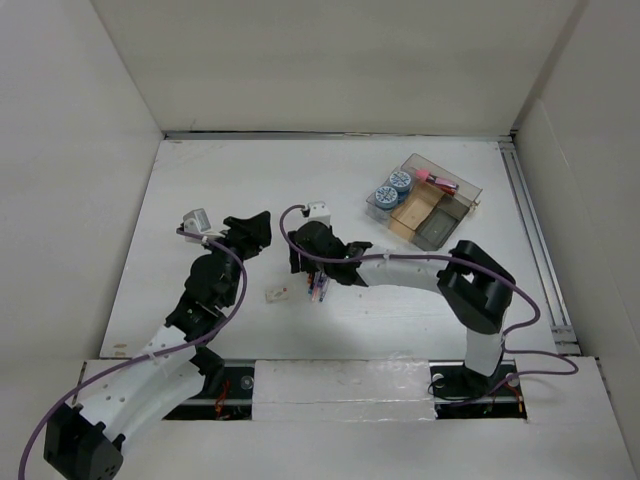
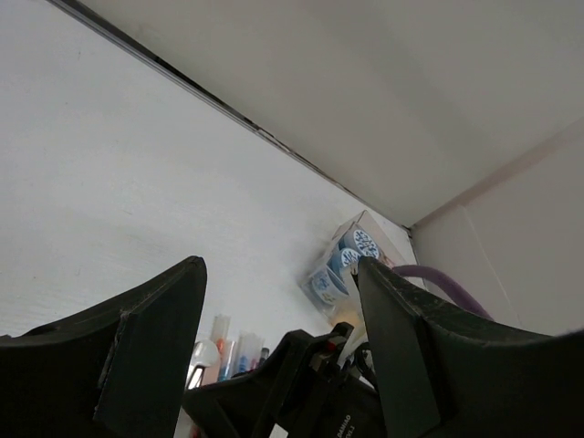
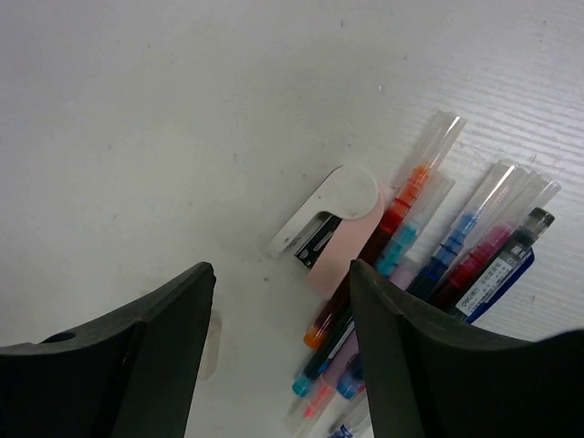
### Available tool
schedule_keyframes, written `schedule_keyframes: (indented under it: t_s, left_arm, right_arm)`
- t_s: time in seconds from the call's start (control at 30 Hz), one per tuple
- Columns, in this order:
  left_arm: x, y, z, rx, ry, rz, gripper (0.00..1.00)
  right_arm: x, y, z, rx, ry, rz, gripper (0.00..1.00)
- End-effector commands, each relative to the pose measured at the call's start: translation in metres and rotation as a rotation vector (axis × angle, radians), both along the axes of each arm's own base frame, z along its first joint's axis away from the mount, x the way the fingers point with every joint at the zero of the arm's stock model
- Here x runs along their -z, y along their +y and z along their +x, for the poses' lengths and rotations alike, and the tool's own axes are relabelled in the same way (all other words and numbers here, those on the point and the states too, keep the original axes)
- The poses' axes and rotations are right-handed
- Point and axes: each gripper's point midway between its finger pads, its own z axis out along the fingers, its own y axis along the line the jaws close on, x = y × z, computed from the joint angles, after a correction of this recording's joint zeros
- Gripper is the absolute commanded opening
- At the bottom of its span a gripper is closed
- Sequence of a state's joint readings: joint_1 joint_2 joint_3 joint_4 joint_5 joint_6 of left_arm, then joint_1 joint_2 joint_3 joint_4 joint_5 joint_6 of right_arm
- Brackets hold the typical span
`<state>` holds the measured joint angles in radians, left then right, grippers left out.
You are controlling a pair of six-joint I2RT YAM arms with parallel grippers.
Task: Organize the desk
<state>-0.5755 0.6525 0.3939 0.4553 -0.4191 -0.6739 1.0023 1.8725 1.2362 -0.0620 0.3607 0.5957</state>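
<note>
The white desk (image 1: 230,180) has a bundle of coloured pens (image 1: 318,291) near its middle. My right gripper (image 1: 304,268) hangs open just above them. In the right wrist view its jaws (image 3: 278,306) stand wide apart over bare desk, with the pens (image 3: 438,255) and a small pink and white stapler (image 3: 333,224) just beyond the right finger (image 3: 411,365). My left gripper (image 1: 256,234) is open and empty, raised left of the right gripper. Its view shows the fingers (image 2: 155,347) apart, the right gripper (image 2: 310,383) below and the pens (image 2: 228,342).
A clear compartmented tray (image 1: 470,190) at the back right holds blue tape rolls (image 1: 392,188), which also show in the left wrist view (image 2: 342,265), and a pink pen (image 1: 438,181). A small pale object (image 1: 277,294) lies left of the pens. A metal rail (image 1: 535,240) runs along the right edge.
</note>
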Motion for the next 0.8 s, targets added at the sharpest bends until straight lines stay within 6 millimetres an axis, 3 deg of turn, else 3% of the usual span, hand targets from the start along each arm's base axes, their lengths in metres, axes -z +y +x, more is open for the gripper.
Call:
schedule_keyframes:
  t_s: [0.0, 0.47, 0.77]
  left_arm:
    - [-0.014, -0.001, 0.001, 0.001, -0.035, -0.018, 0.63]
    - [-0.015, -0.001, 0.0, 0.004, -0.04, -0.019, 0.63]
    - [-0.014, 0.001, 0.001, -0.01, -0.042, -0.022, 0.63]
  right_arm:
    - [-0.006, -0.001, 0.019, 0.061, -0.011, 0.0, 0.66]
    - [0.015, 0.003, 0.036, 0.083, 0.045, -0.003, 0.66]
    - [0.026, 0.011, 0.04, 0.084, 0.059, -0.012, 0.57]
